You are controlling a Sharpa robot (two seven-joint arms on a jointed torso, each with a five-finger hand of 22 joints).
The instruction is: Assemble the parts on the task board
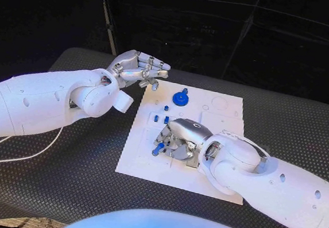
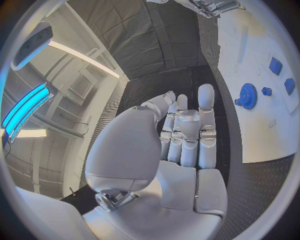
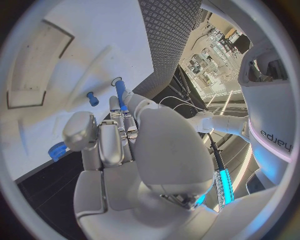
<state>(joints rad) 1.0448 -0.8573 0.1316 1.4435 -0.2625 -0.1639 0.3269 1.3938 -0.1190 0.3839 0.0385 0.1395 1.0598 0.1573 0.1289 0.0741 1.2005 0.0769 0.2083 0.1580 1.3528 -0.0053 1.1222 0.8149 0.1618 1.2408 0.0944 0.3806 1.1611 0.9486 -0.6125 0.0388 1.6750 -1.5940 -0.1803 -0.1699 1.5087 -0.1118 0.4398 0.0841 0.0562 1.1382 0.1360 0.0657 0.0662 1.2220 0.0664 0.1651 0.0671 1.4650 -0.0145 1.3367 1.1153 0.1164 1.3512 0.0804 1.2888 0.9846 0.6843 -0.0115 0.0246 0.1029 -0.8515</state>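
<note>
Right hand (image 1: 179,136) fingers gripping blue peg (image 3: 120,95) over task board (image 1: 137,156), left hand (image 1: 138,68) fingers curled empty.

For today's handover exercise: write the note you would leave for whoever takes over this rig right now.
Left robot hand: raised over the task board's far left corner, fingers straight, holding nothing.
Right robot hand: above the middle of the board, holding a blue peg.
Parts: blue gear on the far part of the board; small blue pieces between it and the right hand.
Done: cannot tell.
Left: place the held peg and the loose pieces.
</note>
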